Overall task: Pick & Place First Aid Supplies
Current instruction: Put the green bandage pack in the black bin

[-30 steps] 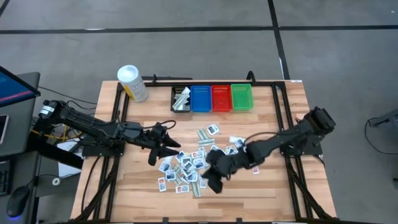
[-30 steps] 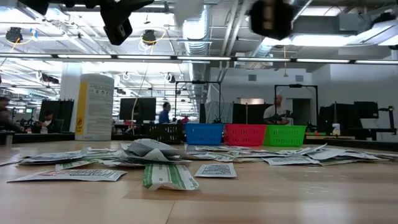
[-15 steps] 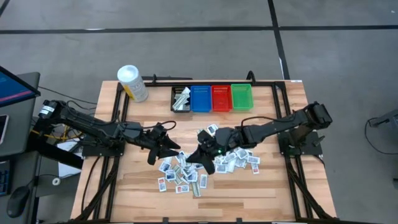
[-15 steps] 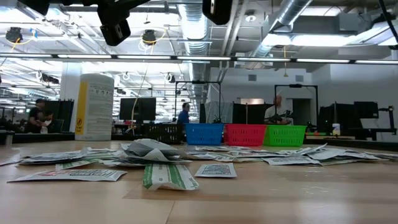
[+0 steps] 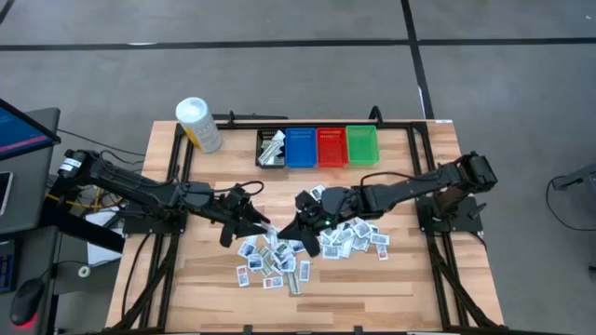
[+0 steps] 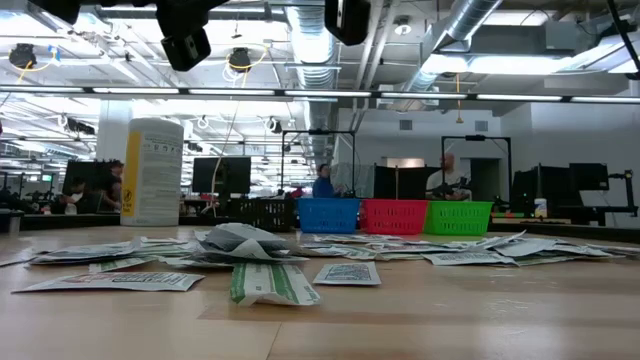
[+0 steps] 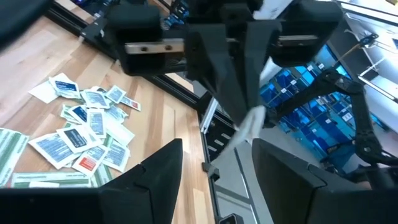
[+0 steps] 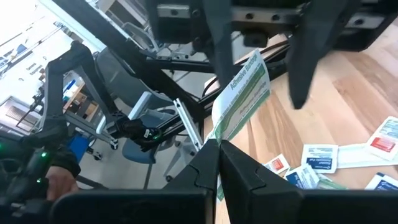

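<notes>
Now handing over above the packet pile (image 5: 289, 253) | right gripper (image 5: 300, 226) pinched shut on green-and-white packet (image 8: 241, 99), held over pile | left gripper (image 5: 261, 223) half open just beside, straddling packet | advise: close left fully before right releases, then toward bins (image 5: 317, 147) beyond pile.

Green-striped packet (image 8: 239, 102) reads "Adhesive Bandage" — partly legible; other print too small.

Packet (image 8: 239, 99) print mostly unreadable
</notes>
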